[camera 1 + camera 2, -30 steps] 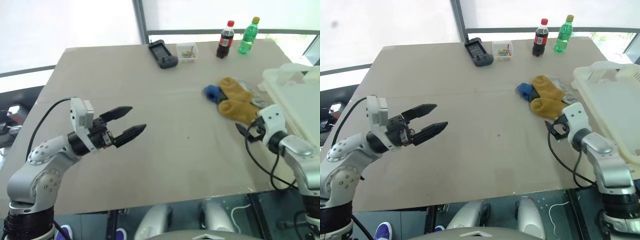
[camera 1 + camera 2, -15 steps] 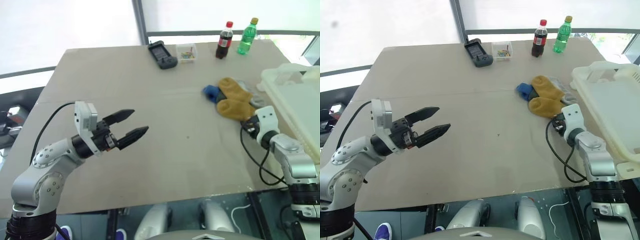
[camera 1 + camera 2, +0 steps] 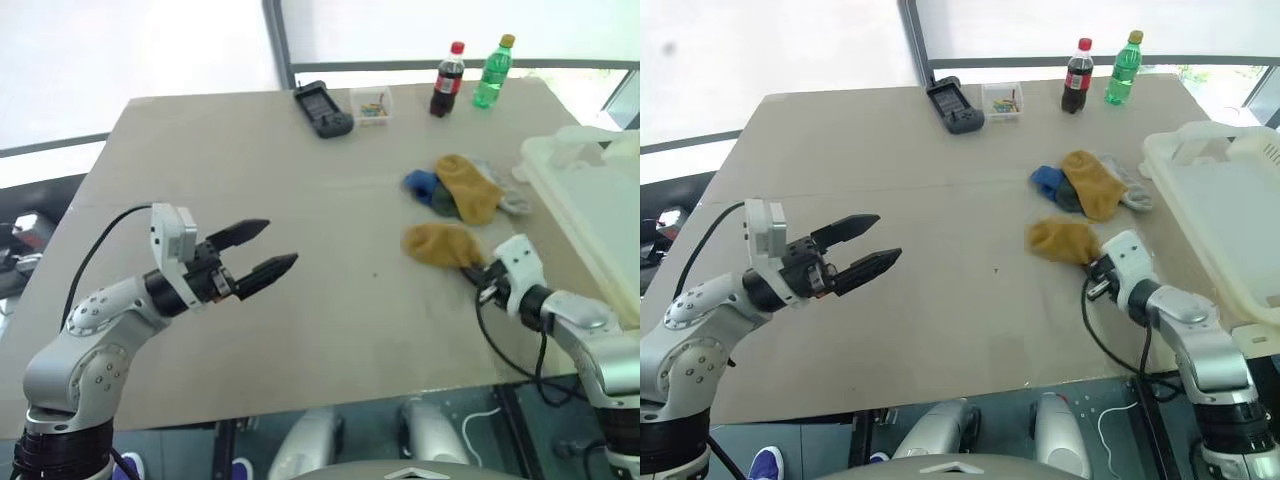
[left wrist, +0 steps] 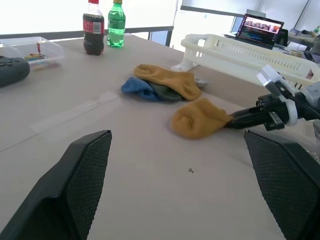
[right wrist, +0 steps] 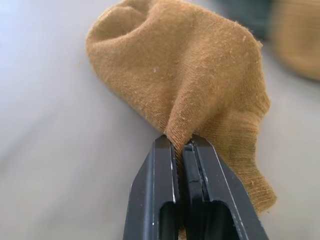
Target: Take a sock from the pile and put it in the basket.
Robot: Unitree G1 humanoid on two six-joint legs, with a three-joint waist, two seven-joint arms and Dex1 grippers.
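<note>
We held the right gripper [image 5: 181, 150] clamped on a fold of the mustard-yellow sock [image 3: 438, 243]. That sock lay on the table [image 3: 300, 180], just near of the pile [image 3: 462, 187], long axis running left from our fingertips. The basket [image 3: 585, 200] stood to the right, closest to that arm and cut off at the frame edge. Our left gripper [image 3: 262, 250] hung wide open and empty, well apart.
</note>
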